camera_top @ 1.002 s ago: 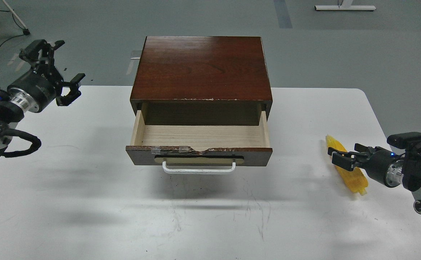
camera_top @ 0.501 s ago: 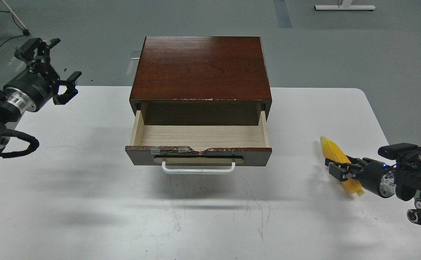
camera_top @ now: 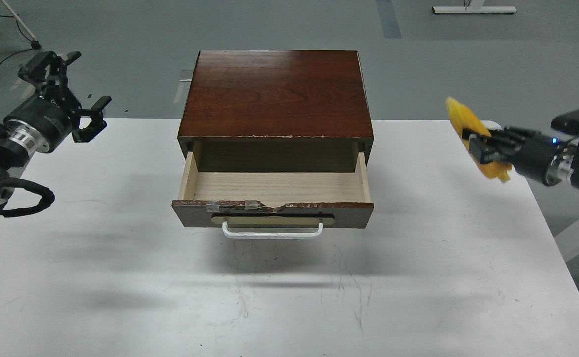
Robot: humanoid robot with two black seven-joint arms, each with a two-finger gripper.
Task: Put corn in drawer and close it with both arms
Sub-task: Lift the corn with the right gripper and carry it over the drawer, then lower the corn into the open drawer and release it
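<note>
counter (camera_top: 120, 277): white, bears the cabinet | drawer (camera_top: 272, 213): pulled out, white handle toward the viewer, pale interior bare | right gripper (camera_top: 478, 144): clenched on the corn (camera_top: 460, 119), held tilted in the air above the counter's far right edge, well apart from the drawer | left gripper (camera_top: 71, 94): fingers spread, holding nothing, raised at far left

No readable text, labels, brands or numbers anywhere in view: nothing legible on the cabinet, the table or either arm.
</note>
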